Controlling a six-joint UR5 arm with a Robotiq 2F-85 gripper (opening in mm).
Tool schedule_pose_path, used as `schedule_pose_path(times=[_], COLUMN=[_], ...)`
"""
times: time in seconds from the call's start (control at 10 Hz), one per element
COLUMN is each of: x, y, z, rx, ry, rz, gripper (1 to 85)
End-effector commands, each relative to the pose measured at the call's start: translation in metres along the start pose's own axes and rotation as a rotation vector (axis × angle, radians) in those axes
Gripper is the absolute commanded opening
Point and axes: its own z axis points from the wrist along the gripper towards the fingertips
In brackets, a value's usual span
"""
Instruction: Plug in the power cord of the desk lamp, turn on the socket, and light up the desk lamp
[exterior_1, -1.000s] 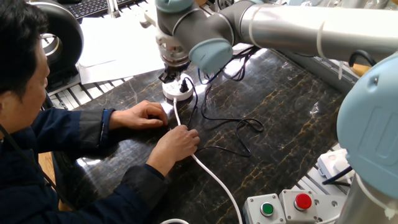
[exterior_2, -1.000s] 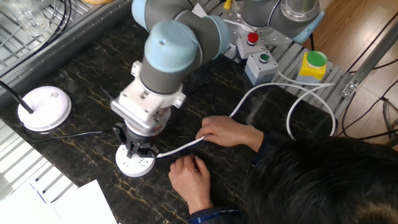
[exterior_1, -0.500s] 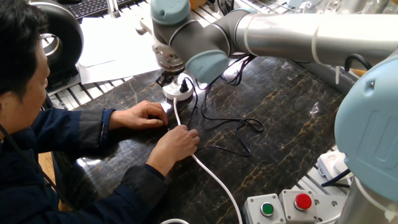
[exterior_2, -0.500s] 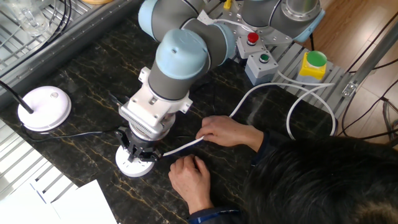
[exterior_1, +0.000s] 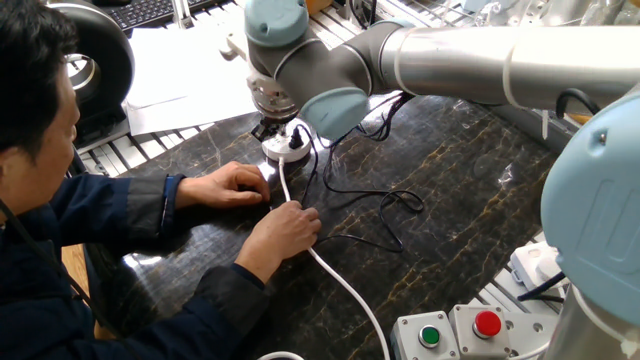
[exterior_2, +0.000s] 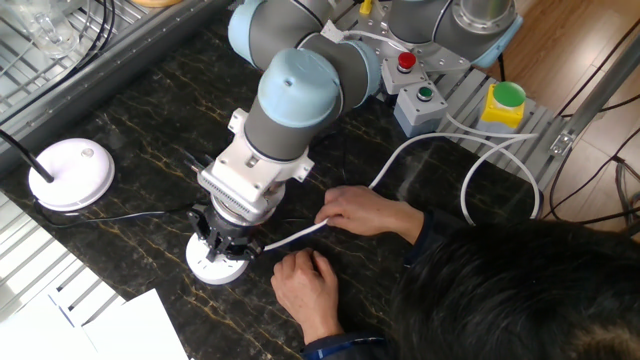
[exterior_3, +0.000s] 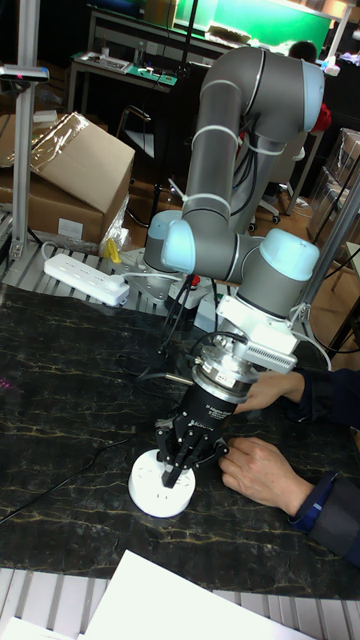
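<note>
The white round socket (exterior_2: 207, 268) sits on the dark table, and its thick white cable (exterior_2: 296, 235) passes under a person's hand. My gripper (exterior_2: 226, 252) stands tilted on the socket's top with the fingers closed together; I see nothing held between them. In the tall fixed view the fingertips (exterior_3: 172, 476) touch the socket (exterior_3: 152, 492). A small black plug (exterior_1: 298, 138) sits in the socket (exterior_1: 280, 150) beside my gripper (exterior_1: 271, 127). The power cord (exterior_1: 392, 204) loops thin and black across the table. The desk lamp (exterior_2: 70, 172) rests at the far left.
One of a person's two hands (exterior_2: 365, 212) holds the white cable close to the socket. Button boxes (exterior_2: 420, 100) stand at the table's far end. A white power strip (exterior_3: 85, 278) lies behind the table. White paper (exterior_2: 110, 325) lies near the socket.
The arm's upper joints have swung a little sideways while the gripper stayed on the socket. The hands and the cable have not moved.
</note>
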Motion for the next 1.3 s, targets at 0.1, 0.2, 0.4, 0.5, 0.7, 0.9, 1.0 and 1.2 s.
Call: schedule_pose_path(times=[0.1, 0.2, 0.4, 0.5, 0.7, 0.9, 1.0, 1.2], x=[0.003, 0.006, 0.019, 0.019, 0.017, -0.003, -0.011, -0.018], y=[0.006, 0.013, 0.04, 0.048, 0.049, 0.022, 0.011, -0.003], z=[0.003, -0.002, -0.025, -0.033, -0.036, -0.034, -0.037, -0.036], rx=[-0.006, -0.008, -0.018, -0.041, -0.048, -0.03, -0.02, 0.019], ry=[-0.018, -0.014, 0.027, 0.025, 0.012, -0.007, -0.017, -0.033], rz=[0.016, 0.027, 0.079, 0.095, 0.081, 0.0, -0.035, -0.1], gripper=[1.0, 1.0, 1.0, 1.0, 1.0, 1.0, 1.0, 1.0])
